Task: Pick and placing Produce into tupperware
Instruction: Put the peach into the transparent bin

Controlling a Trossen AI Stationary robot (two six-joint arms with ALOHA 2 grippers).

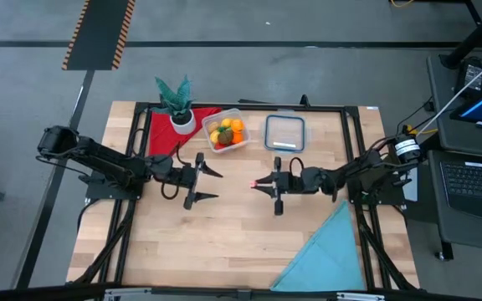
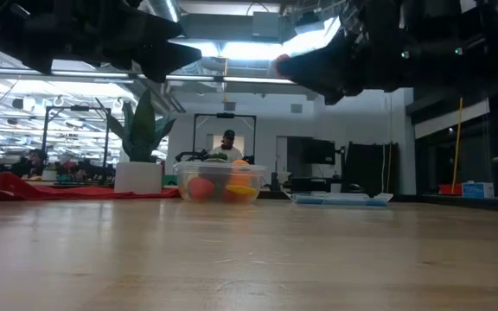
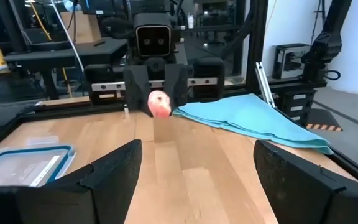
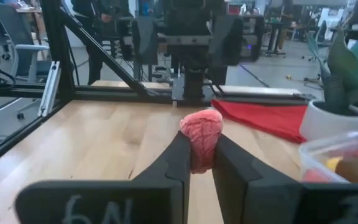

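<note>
The clear tupperware (image 1: 227, 131) stands at the table's far middle with several orange, yellow and green produce pieces inside; it also shows in the low view (image 2: 221, 183). My right gripper (image 1: 256, 183) is right of the table's centre, raised above the wood, shut on a small pink-red toy fruit (image 4: 201, 138). My left gripper (image 1: 214, 184) is open and empty at the table's centre-left, raised, its fingers pointing toward my right gripper. My right gripper pinches the pink-red fruit between its two fingertips. The fingers lie level and point toward the table's left. The fruit juts out past the fingertips, lifted clear of the table (image 3: 160, 104).
A flat clear lid with a blue-grey rim (image 1: 284, 133) lies right of the tupperware. A green plant in a white pot (image 1: 179, 107) stands on a red cloth (image 1: 164, 130) at the far left. A light-blue cloth (image 1: 325, 251) lies at the near right. People show in the room beyond.
</note>
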